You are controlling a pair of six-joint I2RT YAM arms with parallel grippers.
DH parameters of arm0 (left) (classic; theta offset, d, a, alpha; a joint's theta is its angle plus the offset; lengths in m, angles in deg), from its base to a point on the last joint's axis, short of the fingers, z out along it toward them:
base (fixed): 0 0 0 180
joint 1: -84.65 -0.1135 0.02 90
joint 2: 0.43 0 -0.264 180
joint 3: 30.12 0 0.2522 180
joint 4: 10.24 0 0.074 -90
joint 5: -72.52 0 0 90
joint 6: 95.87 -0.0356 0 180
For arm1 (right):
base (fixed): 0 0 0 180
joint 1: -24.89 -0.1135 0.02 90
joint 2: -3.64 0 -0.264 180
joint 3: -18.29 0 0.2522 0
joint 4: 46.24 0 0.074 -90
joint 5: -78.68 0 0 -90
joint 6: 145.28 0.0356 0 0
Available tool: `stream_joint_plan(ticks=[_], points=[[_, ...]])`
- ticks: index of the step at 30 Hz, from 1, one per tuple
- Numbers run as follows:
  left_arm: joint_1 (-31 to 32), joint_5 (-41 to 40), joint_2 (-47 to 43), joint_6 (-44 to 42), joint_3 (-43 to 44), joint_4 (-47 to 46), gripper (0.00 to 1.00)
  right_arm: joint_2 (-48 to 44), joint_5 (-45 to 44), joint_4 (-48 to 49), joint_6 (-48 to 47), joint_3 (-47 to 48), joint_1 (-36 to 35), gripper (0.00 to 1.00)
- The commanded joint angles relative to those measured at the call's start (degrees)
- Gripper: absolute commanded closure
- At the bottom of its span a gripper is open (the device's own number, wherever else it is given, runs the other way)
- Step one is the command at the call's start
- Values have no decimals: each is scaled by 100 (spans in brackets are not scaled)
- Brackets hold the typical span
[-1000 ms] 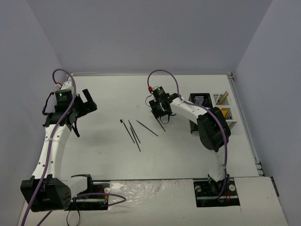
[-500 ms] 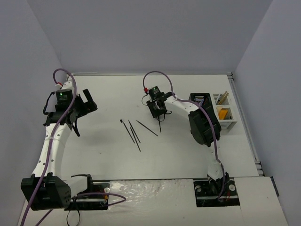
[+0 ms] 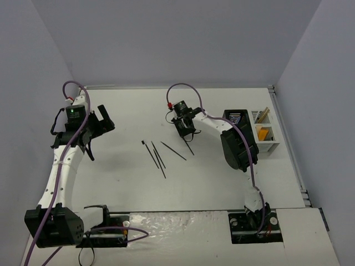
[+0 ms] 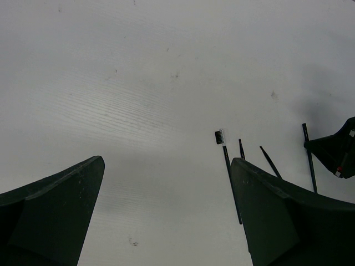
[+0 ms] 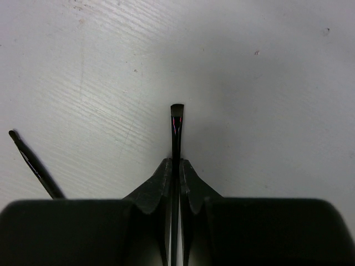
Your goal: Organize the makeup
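Pencil [image 5: 176, 133] – a thin black makeup stick – is pinched in the right gripper [image 5: 176, 173], whose jaws are pressed together on its shaft. Its long axis runs straight out ahead of the fingers, in line with the gripper, and ends in a flat tip over the table [image 5: 266, 83]. The frames do not settle whether the tip touches the surface or rides just above it.

From above, the grip sits at mid-table, and the holder [image 3: 260, 145] lies off to the gripper's right, at the table's right edge, well apart. Carrying the pencil there is a move for the right arm, which is the nearer one. The pencil now lies close to flat, so it will probably need tipping upright before it enters a compartment.

Four more sticks [image 3: 159, 157] lie loose just left of the grip, roughly parallel, between the two arms.

Left gripper [image 3: 102, 123] hangs spread wide near the left edge – it holds nothing.
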Motion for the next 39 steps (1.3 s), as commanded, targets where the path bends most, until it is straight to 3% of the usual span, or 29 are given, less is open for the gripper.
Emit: stream_joint_plan(ticks=[1,7,10,14,20,29,39], points=[[-43,-13,-58,12,205,-212,3,-124,75,-251,-33,71,-58,100],[-43,-27,-67,12,197,-213,3,-1624,-237,324,-30,-406,-46,100],[-43,-27,-67,15,197,-221,3,-2728,-823,789,17,-933,-1,100],[-43,-18,-67,27,197,-219,3,-3974,-1524,1880,143,-2017,168,100],[-43,-1,-23,47,196,-221,3,-5799,-2108,3332,269,-3983,1043,100],[-34,52,115,82,177,-244,3,-6780,-2693,5225,130,-5639,1701,100],[1,28,172,73,176,-221,3,-6934,-2810,6390,153,-6305,2170,100]])
